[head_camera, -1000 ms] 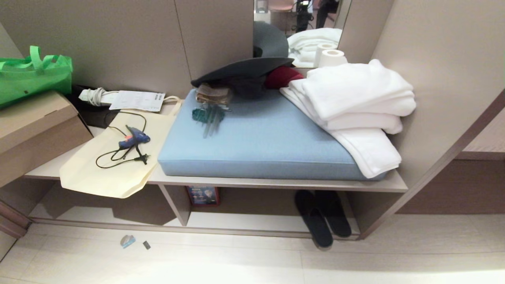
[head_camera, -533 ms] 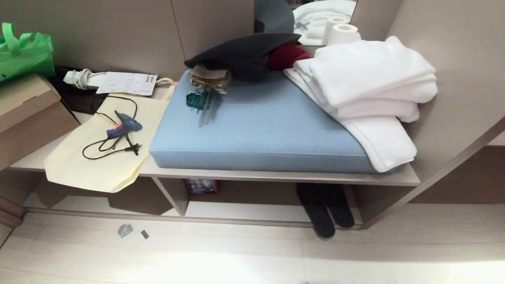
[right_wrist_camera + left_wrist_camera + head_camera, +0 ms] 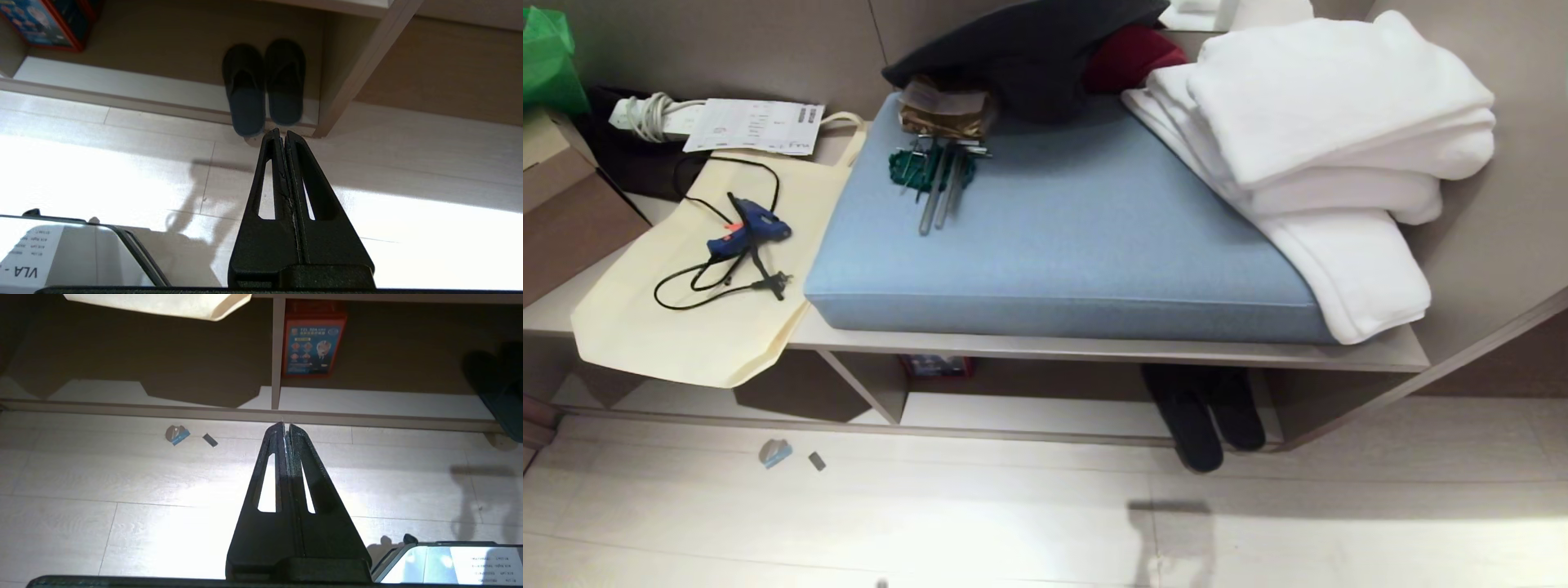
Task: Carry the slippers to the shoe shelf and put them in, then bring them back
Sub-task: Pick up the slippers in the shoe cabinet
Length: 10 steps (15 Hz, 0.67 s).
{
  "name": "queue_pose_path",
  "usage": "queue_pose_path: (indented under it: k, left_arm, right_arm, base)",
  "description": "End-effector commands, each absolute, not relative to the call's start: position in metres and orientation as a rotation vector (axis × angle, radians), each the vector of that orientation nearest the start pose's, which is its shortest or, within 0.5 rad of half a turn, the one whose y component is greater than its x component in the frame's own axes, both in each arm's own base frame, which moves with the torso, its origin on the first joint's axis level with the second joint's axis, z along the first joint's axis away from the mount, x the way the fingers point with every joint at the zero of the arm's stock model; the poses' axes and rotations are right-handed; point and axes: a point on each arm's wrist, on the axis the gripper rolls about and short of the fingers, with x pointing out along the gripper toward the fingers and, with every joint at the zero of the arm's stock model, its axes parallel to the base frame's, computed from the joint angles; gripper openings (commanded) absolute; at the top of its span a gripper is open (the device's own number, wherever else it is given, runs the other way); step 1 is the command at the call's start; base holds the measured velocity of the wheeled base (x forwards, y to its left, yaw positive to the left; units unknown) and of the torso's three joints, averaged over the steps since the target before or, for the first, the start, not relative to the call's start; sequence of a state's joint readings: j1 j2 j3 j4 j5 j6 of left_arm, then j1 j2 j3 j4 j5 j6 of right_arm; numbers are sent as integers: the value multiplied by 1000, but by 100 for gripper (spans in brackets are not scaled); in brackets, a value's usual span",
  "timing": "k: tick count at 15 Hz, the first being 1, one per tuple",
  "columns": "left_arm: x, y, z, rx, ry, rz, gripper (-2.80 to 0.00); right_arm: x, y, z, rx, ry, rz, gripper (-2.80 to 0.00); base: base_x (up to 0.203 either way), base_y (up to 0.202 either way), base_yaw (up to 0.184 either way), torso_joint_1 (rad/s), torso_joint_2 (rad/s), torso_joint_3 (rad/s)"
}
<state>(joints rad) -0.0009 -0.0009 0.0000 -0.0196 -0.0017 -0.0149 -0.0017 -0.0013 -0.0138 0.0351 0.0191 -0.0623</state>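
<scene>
The dark slippers (image 3: pixel 1205 412) (image 3: pixel 263 83) lie side by side in the right end of the shoe shelf (image 3: pixel 1045 412) (image 3: pixel 122 87), under the bench top, heels poking out over the front lip. My right gripper (image 3: pixel 283 134) is shut and empty, hanging over the floor a short way in front of the slippers' heels. My left gripper (image 3: pixel 285 426) is shut and empty too, over the floor before the shelf's vertical divider (image 3: pixel 278 351). Neither gripper shows in the head view.
On the bench top are a blue cushion (image 3: pixel 1054 237), folded white towels (image 3: pixel 1339 155), a cream tote bag (image 3: pixel 694 286) with a blue glue gun (image 3: pixel 747 233), and a cardboard box (image 3: pixel 564 212). A red-blue box (image 3: pixel 312 343) stands in the shelf. Small scraps (image 3: pixel 776 452) lie on the floor.
The head view has tilted downward: the bench and shelf slid up in the picture and more floor shows. The slippers and both arms have not moved.
</scene>
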Motion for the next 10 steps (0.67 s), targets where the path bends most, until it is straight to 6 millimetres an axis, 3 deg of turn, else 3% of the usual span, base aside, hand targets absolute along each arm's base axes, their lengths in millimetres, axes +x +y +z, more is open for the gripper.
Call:
queue_pose_path:
  k: [1, 10]
  left_arm:
    - [-22, 0, 75, -15, -14, -2, -280]
    - [-22, 0, 75, -15, -14, -2, -280]
  right_arm:
    - [-24, 0, 76, -63, 21, 19, -280]
    - [-24, 0, 76, -64, 21, 18, -280]
  base:
    - [0, 0, 0, -2, 10, -199]
    - [0, 0, 0, 0, 4, -195]
